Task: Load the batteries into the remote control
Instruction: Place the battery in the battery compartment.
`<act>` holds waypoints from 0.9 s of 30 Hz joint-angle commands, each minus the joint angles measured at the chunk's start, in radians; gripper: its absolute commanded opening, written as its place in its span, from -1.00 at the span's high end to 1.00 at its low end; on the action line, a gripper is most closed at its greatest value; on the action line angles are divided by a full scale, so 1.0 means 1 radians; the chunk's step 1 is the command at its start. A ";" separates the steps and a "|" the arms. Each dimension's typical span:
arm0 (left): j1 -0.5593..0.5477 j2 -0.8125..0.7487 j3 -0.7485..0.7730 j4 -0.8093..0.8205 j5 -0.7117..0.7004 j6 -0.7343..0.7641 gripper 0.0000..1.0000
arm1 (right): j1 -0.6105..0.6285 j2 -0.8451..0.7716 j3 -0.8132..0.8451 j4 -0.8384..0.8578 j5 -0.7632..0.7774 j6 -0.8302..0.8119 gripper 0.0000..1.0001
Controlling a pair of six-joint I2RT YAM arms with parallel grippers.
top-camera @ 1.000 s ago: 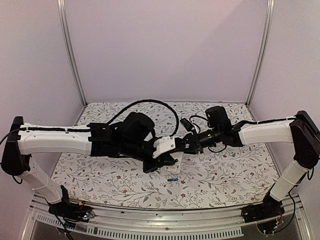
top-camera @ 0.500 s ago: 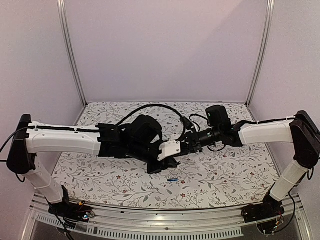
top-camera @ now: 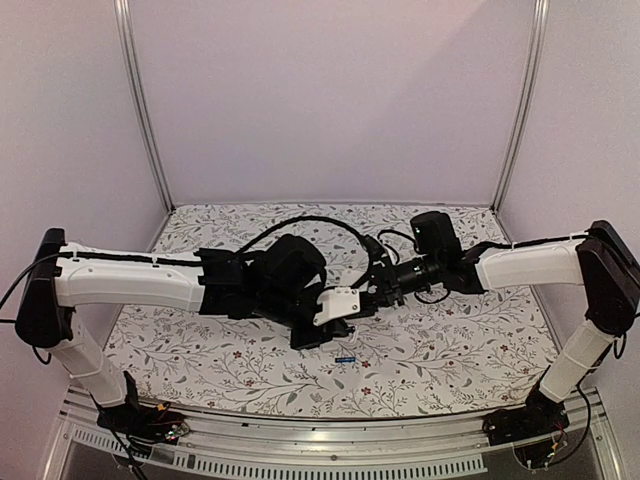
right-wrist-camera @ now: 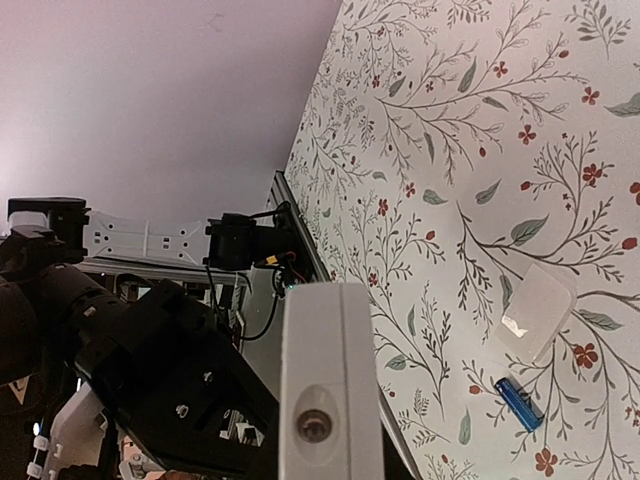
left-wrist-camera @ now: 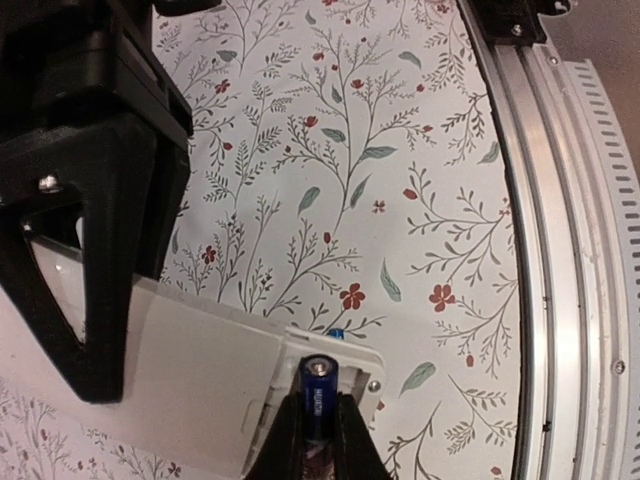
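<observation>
Battery insertion, shown partway; the remote control [left-wrist-camera: 190, 380] is held clear of the table [left-wrist-camera: 420, 150], clamped in the right gripper, presumably so that its open compartment end is presented to the other arm. In the left wrist view its long axis is seen to run roughly from 9 to 4 o'clock, with the open end at 4 o'clock. The blackish battery [left-wrist-camera: 319, 385] is pinched between the fingers of the left gripper; its long axis is set from 6 to 12 o'clock, terminal cap toward 12, so that it meets the compartment nearly crosswise to the handset. This angle is judged to suit tipping one end in first; whether any part is seated cannot be told. The blue battery [right-wrist-camera: 520, 402] is left lying on the table, at 6 o'clock from the raised remote in the top view, its axis running from 10 to 4 o'clock in the right wrist view. The cover piece [right-wrist-camera: 538, 308] is laid flat just beside it at 12 o'clock, apparently set aside until both cells are loaded.
</observation>
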 commanded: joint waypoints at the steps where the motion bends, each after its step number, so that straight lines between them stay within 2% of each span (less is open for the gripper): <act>1: -0.014 0.023 0.014 -0.068 -0.036 0.019 0.80 | 0.010 0.011 0.024 0.037 -0.031 0.006 1.00; 9: -0.014 0.026 0.018 -0.077 -0.047 0.025 0.47 | 0.010 0.017 0.028 0.040 -0.035 0.010 1.00; 18: -0.014 0.012 0.024 -0.058 -0.069 -0.015 0.29 | 0.010 0.025 0.027 0.042 -0.033 0.014 1.00; 22: -0.014 -0.011 0.018 -0.041 -0.090 -0.035 0.15 | 0.008 0.031 0.025 0.042 -0.031 0.016 1.00; 27: -0.014 -0.081 -0.012 0.006 -0.096 -0.065 -0.13 | 0.006 0.040 0.018 0.042 -0.026 0.018 1.00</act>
